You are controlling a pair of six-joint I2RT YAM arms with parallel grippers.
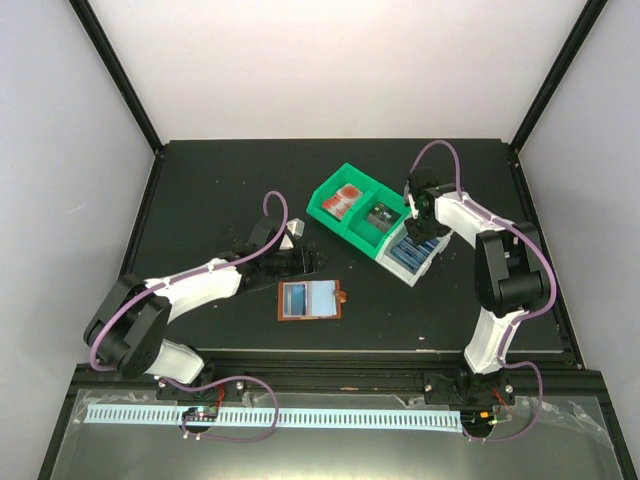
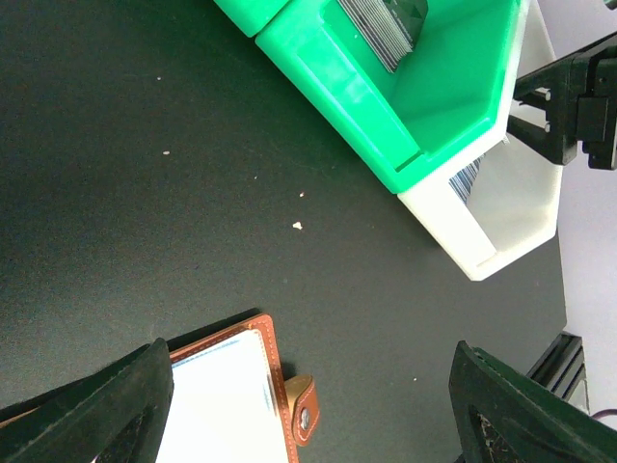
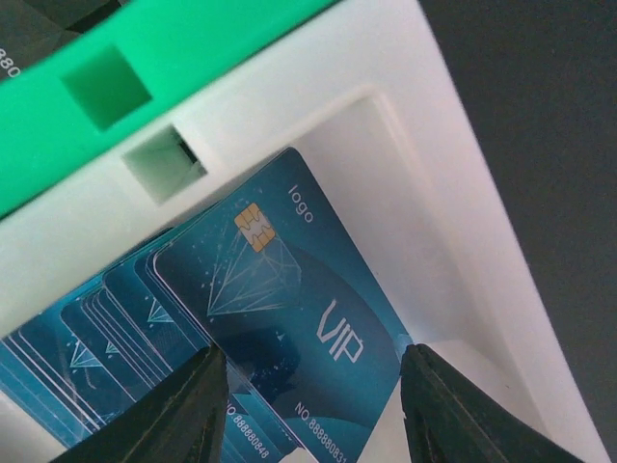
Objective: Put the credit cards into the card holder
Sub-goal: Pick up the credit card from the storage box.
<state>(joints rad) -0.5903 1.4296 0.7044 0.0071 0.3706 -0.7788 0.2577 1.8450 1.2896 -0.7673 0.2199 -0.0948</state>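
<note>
The reddish-brown card holder (image 1: 311, 299) lies open on the black table with a pale blue card in it; its leather edge (image 2: 274, 367) and snap tab show in the left wrist view. My left gripper (image 1: 300, 265) hovers over the holder's right edge, open (image 2: 313, 391) and holding nothing. Blue credit cards (image 1: 410, 252) are fanned in the pale bin (image 1: 418, 277). My right gripper (image 1: 415, 232) reaches into that bin. Its fingers press both sides of the top blue "VIP" card (image 3: 289, 299), gripper (image 3: 308, 386) shut on it; the card still rests on the stack.
A green two-compartment bin (image 1: 330, 180) holds red cards (image 1: 345, 200) and dark cards (image 1: 378, 217), and it butts against the pale bin. In the left wrist view the green bin (image 2: 357, 96) and pale bin (image 2: 511, 227) lie ahead to the right.
</note>
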